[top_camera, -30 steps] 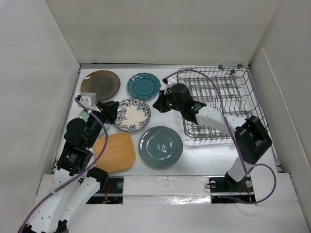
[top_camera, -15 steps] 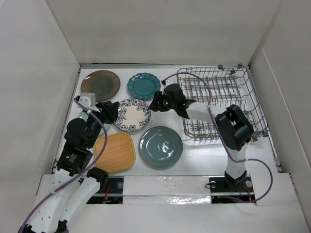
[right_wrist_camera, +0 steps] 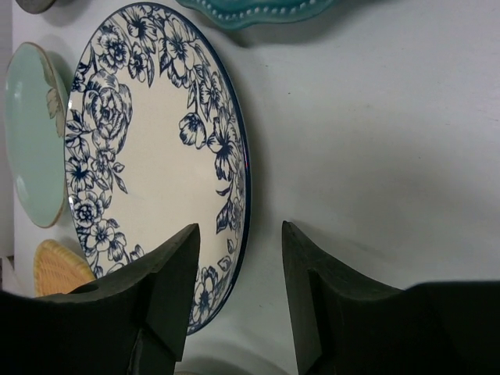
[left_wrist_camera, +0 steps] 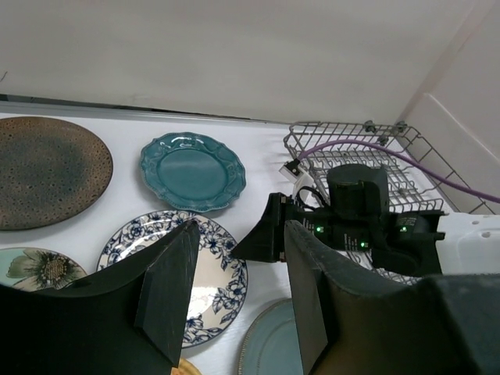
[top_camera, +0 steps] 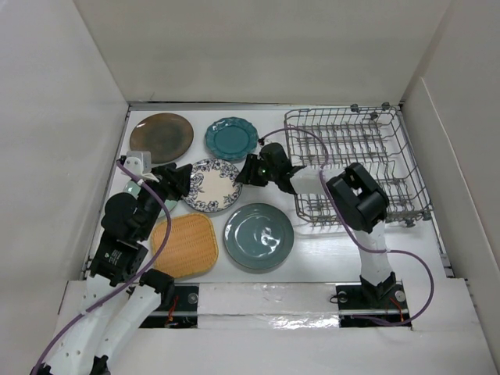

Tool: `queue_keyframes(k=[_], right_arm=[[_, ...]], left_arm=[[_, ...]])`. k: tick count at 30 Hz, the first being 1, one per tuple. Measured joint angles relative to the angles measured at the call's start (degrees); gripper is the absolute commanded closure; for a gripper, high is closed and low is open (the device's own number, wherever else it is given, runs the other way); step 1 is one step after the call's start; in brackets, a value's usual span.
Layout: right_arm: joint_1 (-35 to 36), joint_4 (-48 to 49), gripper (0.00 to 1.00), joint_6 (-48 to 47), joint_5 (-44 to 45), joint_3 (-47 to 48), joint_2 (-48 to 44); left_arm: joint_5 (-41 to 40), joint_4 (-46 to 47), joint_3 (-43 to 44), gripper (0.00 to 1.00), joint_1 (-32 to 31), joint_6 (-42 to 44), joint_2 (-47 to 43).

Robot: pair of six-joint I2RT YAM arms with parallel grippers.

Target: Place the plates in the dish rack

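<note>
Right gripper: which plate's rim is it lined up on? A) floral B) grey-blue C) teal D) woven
A: in the right wrist view, the right gripper has its jaws open and frames the rim of the floral plate.

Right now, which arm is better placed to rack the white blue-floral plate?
Probably right: the right gripper stands open over the rim of the white blue-floral plate, next to the silver-grey wire dish rack.
</note>
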Motion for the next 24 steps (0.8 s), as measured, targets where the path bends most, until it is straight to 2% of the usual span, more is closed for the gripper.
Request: queue_keyframes(k=[7,13,16,17,20,24], right_arm=[[0.00,7.19,0.56,5.18,-3.39,-1.27,3.06],[-0.15,12.57,0.65,9.27,-5.86,-2.01,5.16],[-0.44,14.58,0.76,10.86,-6.43,-2.32,6.05],[-0.57,15.23,0.85,11.41,-6.75,-2.40,6.43],[-0.98,16.81,0.97,13.99,-6.75,-3.58,6.71],[-1.01,17.64,1.00,14.69,-6.10,-5.88,5.18]], left_arm=[[0.09,0.00,0.00,0.56,0.00,0.00,-0.28],[0.39,0.00,-0.04,0.56,0.00,0.00,-0.48],[0.55,0.00,-0.11,0.56,0.00,0.00,-0.48],[0.55,0.00,-0.09,0.56,0.00,0.00,-0.48],[0.55,0.02,-0.11,0.55,0.00,0.00,-0.52],[0.57,0.02,-0.11,0.55,0.00,0.00,-0.52]])
